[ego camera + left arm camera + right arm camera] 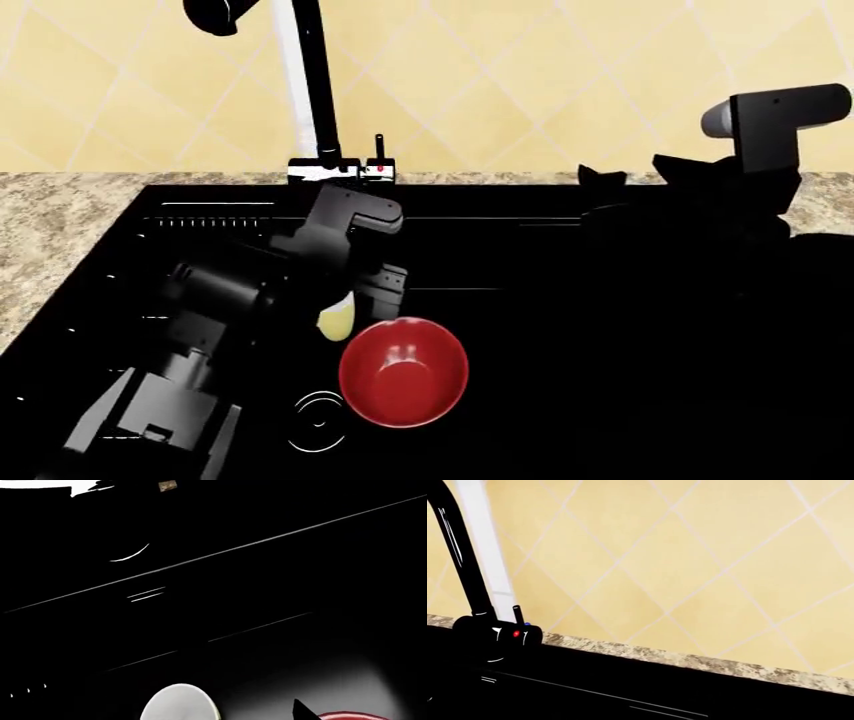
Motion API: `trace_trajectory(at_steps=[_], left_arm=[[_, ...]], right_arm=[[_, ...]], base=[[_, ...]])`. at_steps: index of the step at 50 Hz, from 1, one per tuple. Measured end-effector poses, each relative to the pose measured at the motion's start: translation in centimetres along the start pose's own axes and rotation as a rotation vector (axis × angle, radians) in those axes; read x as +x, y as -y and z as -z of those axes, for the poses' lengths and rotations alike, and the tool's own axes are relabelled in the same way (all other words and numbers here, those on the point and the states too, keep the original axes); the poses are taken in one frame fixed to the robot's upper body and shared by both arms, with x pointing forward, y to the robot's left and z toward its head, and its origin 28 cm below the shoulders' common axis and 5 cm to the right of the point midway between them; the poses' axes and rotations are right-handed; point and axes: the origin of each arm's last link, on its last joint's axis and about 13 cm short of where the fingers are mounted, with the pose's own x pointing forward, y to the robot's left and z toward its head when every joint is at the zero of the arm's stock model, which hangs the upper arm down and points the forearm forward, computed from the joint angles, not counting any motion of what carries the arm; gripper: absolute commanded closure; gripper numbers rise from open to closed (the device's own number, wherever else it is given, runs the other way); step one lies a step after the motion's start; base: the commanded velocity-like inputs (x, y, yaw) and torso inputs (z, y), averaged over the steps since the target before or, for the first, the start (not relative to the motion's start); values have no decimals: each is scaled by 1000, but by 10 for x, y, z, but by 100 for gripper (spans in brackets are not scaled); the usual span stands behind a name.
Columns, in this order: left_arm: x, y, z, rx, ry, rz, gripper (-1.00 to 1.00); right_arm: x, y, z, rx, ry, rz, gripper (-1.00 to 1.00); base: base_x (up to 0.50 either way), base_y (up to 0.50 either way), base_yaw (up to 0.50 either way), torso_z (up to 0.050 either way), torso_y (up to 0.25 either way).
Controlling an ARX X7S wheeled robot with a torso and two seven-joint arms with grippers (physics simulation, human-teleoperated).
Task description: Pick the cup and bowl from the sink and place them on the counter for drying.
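Observation:
The pale yellow cup (335, 321) stands in the black sink (601, 330), mostly hidden under my left gripper (363, 296). In the left wrist view its white inside (180, 704) shows close to the jaws, with one dark fingertip (303, 711) a clear gap away, so the gripper is open and not gripping it. The red bowl (404, 372) sits upright beside the cup, and its rim (350, 715) shows in the wrist view. My right gripper (641, 175) hovers open and empty over the sink's far right. The speckled counter (54, 225) borders the sink.
A tall black faucet (314, 100) with its base (494, 635) stands at the sink's back edge, in front of the yellow tiled wall (694, 555). A round drain ring (318, 420) lies next to the bowl. Ribbed drainboard lines (214, 215) run behind my left arm.

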Motion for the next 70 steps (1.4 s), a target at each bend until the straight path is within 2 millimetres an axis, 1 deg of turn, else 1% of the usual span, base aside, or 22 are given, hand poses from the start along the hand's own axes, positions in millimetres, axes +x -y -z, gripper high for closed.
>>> trace_trajectory(at_steps=[11,33,52,65,66,70], left_arm=[[14,-2,0,-45,-12,-47,-100],[37,-6,11,-61,-70,-116,-100],[45,-5,26,-17,-114,-119,-100],[46,-6,28,29,-125,-135,-100],[46,-6,28,30,-126,-135,100],[45,-6,28,46,-128,-145,100]], right_arm=[[1,0,3,4,-4,-4,-100],[1,-1,6,11,-12,-6,-100],[1,-1,10,15,-14,-7,-100],[2,-2,11,18,-16,-9,-100],[2,-2,11,18,-16,-9,-100],[2,-2,11,19,-16,-10,-100]], base=[[0,0,0,0,0],[0,0,0,0,0],[0,0,0,0,0],[0,0,0,0,0],[0,0,0,0,0],[0,0,0,0,0]])
